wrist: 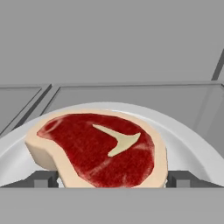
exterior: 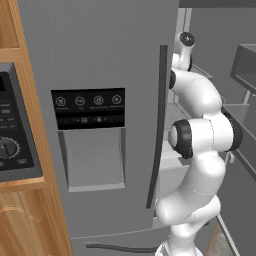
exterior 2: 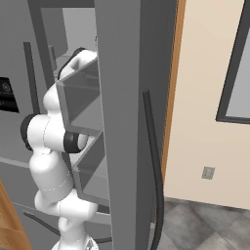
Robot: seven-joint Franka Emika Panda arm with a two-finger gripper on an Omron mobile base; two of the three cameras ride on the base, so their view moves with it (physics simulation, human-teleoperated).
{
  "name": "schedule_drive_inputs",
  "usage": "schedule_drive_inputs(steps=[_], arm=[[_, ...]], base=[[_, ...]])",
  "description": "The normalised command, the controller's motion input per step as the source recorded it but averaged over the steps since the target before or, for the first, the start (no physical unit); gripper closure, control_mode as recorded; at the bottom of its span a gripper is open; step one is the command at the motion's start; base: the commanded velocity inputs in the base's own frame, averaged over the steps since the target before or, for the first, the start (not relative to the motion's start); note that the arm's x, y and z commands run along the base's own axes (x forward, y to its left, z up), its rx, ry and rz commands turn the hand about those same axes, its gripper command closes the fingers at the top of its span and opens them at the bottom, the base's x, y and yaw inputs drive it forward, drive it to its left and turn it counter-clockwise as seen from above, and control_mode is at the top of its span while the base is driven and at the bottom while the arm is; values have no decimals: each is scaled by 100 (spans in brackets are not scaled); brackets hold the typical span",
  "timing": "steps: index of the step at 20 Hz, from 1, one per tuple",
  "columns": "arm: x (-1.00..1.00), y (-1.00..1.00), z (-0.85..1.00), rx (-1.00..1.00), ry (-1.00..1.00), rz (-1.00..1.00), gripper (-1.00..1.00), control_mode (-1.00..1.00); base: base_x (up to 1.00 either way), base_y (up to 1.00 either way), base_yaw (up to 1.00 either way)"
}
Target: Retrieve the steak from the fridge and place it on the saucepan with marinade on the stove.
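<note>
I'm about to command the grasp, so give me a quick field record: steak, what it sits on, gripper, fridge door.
steak: red slab with pale fat rim, lying flat
support: white plate on a grey fridge shelf
gripper: open, a fingertip on each side of the steak's near edge, nothing held
fridge: right door swung open, arm reaching inside; left door shut

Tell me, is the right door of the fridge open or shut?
Open. The right door stands swung out, its shelf bins exposed, and the arm reaches inside the fridge.
</note>
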Motion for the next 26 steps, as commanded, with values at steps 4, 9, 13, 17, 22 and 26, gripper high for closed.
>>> schedule_drive_inputs(steps=[4, 9, 13, 17, 22, 26], arm=[[-1, 0, 0, 0, 0, 0, 100, -100], [-40, -2, 0, 0, 0, 0, 100, -100], [-57, 0, 8, 0, 0, -2, 100, -100], [-75, 0, 18, 0, 0, -7, 100, -100], [-90, 0, 16, 0, 0, -8, 100, -100], [-78, 4, 9, -1, 0, -9, 100, -100]], base=[[0, 0, 0], [0, 0, 0], [0, 0, 0], [0, 0, 0], [0, 0, 0], [0, 0, 0]])
